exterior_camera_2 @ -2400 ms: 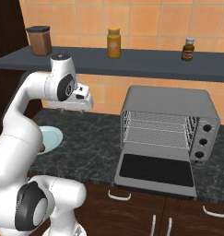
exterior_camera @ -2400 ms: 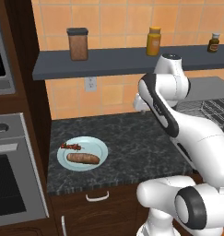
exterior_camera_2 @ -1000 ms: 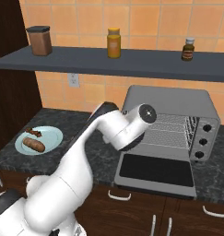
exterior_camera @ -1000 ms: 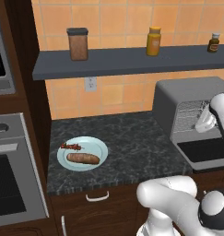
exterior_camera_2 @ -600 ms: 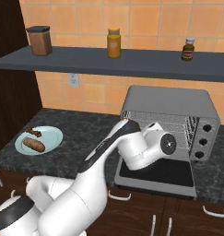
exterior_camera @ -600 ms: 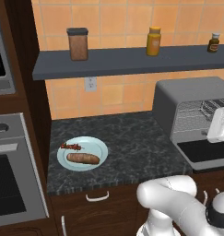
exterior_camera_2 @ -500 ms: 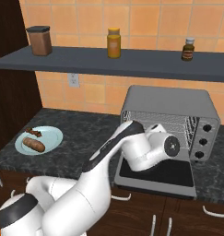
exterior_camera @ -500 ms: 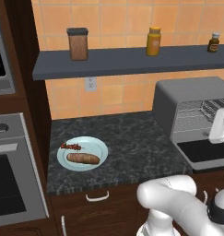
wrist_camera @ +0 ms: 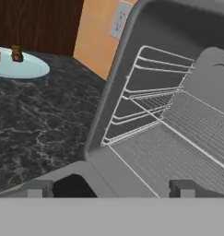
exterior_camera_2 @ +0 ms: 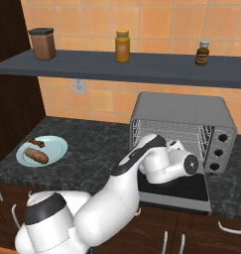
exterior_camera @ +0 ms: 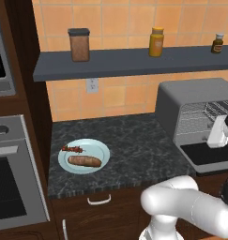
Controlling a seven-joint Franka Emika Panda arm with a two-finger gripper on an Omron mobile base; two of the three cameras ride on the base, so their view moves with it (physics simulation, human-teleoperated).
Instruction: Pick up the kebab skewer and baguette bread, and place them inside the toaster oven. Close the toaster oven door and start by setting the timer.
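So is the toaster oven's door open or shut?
Open. The toaster oven door lies folded down flat in front of the toaster oven, so you can see the wire rack inside.

- You have the kebab skewer [exterior_camera: 72,149], a thin stick with dark red and brown chunks, lying on the far side of the pale blue plate [exterior_camera: 100,151] near the counter's left front corner.
- You'll see the baguette bread [exterior_camera: 84,161], a short brown loaf, lying flat just in front of it on the same plate.
- Your toaster oven [exterior_camera_2: 181,110], a boxy grey unit, stands toward the counter's right end, wire rack exposed.
- Its toaster oven door [exterior_camera_2: 189,190] hangs folded down flat, dark glass up.
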